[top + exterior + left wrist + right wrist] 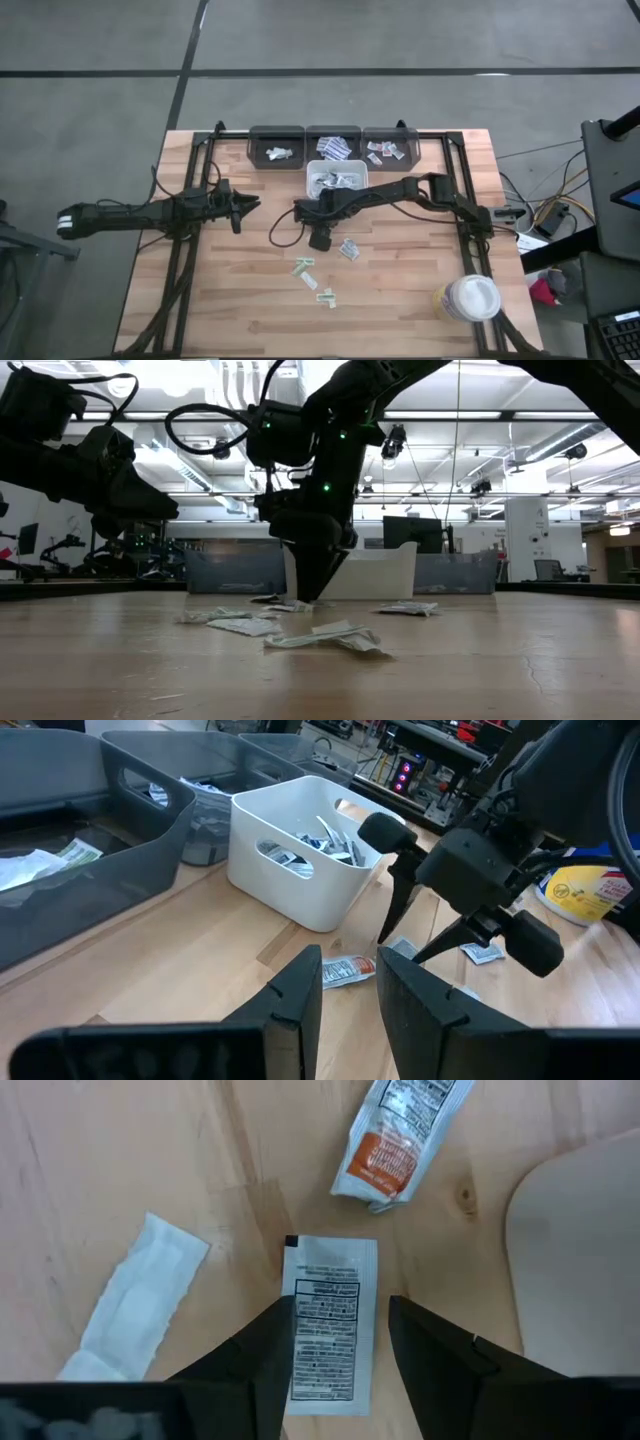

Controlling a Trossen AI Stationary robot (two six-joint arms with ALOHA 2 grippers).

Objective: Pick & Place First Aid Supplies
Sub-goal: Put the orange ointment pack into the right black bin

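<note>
My right gripper (335,1365) points down over the table's middle, just in front of the white bin (337,180). It is open. Its fingers stand on either side of a white printed sachet (330,1315) that lies flat on the wood; whether they touch it I cannot tell. An orange-and-white sachet (395,1140) and a white strip packet (135,1295) lie beside it. In the low view the fingertips (308,592) are close to the tabletop. My left gripper (350,1000) waits open at the table's left, holding nothing.
The white bin holds several sachets (325,838). Three dark bins (332,145) line the far edge. More sachets (349,249) and greenish ones (303,266) lie toward the near edge. A white round tub (470,298) stands at the near right.
</note>
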